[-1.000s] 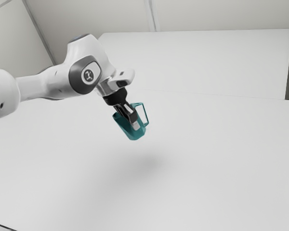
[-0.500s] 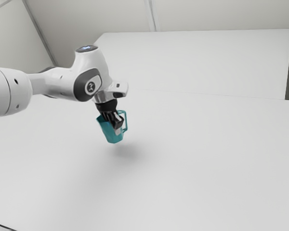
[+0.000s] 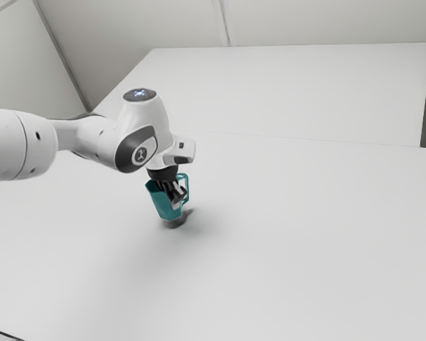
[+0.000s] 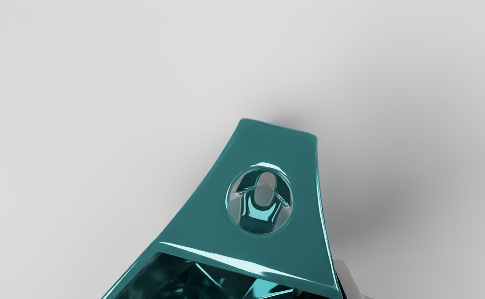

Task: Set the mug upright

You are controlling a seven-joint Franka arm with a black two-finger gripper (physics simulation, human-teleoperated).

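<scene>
The gripper (image 3: 176, 198) pinches the mug (image 3: 162, 202) near its handle (image 3: 187, 186), base close to the table (image 3: 291, 241), mouth leaning toward the exterior view's left. It looks mostly righted; levelling, seating and release remain. Whether the base touches is unclear.

Exterior view: bright, diffuse light; pale table (image 3: 305, 234); soft grey shadow around the foot of the mug (image 3: 163, 202), darkest just beneath it. My wrist view: broad, blurred shadow beside the mug; white glints along its rim and round hole; dark, mirror-like interior.
</scene>
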